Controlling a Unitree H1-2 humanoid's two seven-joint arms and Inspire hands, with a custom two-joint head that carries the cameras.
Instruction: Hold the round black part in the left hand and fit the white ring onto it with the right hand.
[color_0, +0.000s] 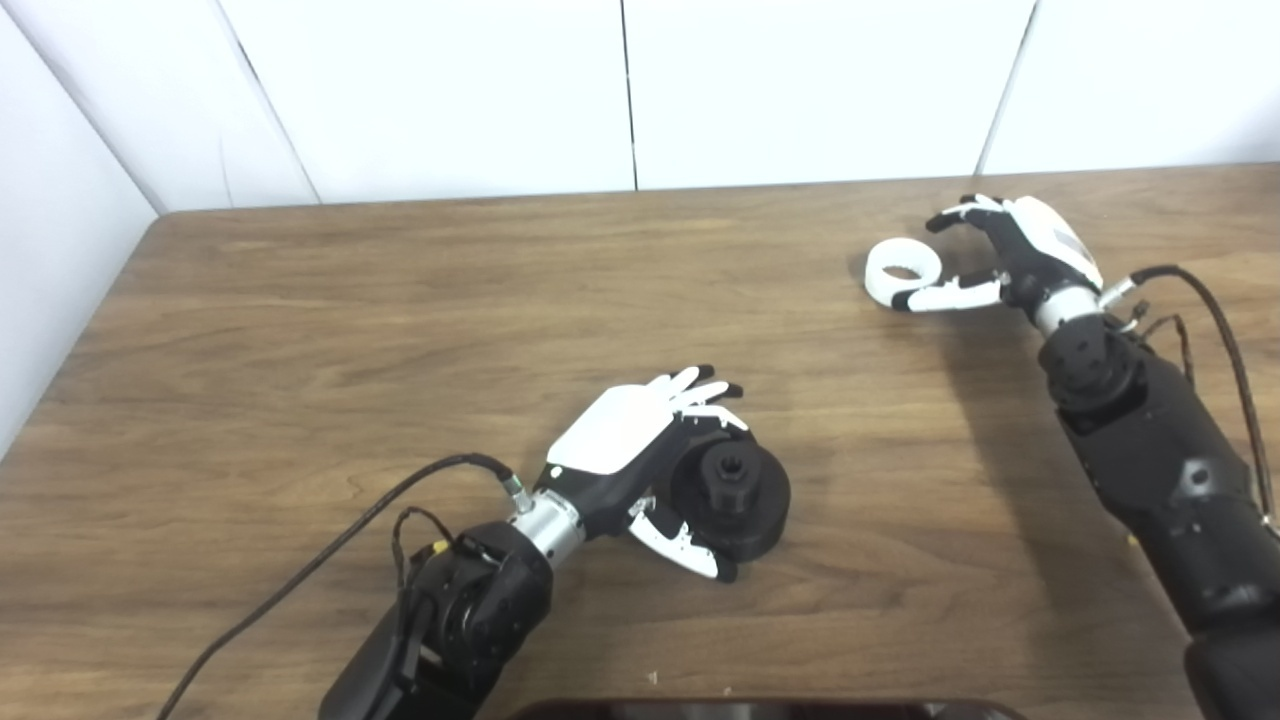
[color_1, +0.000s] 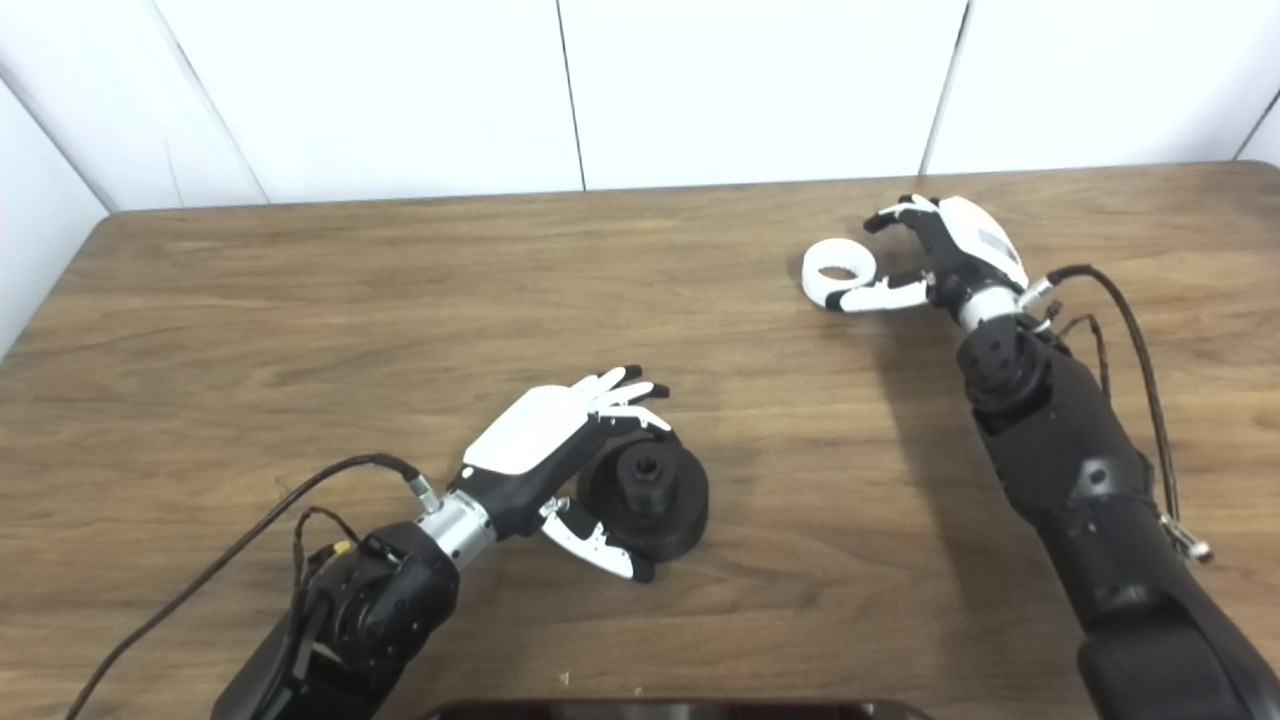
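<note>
Neither grasp is finished: the left hand (color_0: 640, 445) cups, fingers apart, around the round black part (color_0: 735, 497) on the worktop (color_0: 300, 330), while well right of it the right hand (color_0: 1010, 255) spreads wide beside the white ring (color_0: 902, 272).

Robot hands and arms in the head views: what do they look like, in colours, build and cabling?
Both match. The left robot hand and right robot hand have glossy white back shells, black palms and white fingers with black tips. Each joins a silver metal wrist collar, then a bulky black forearm. A black cable loops from each wrist along the arm, with thinner wires beside it.
</note>
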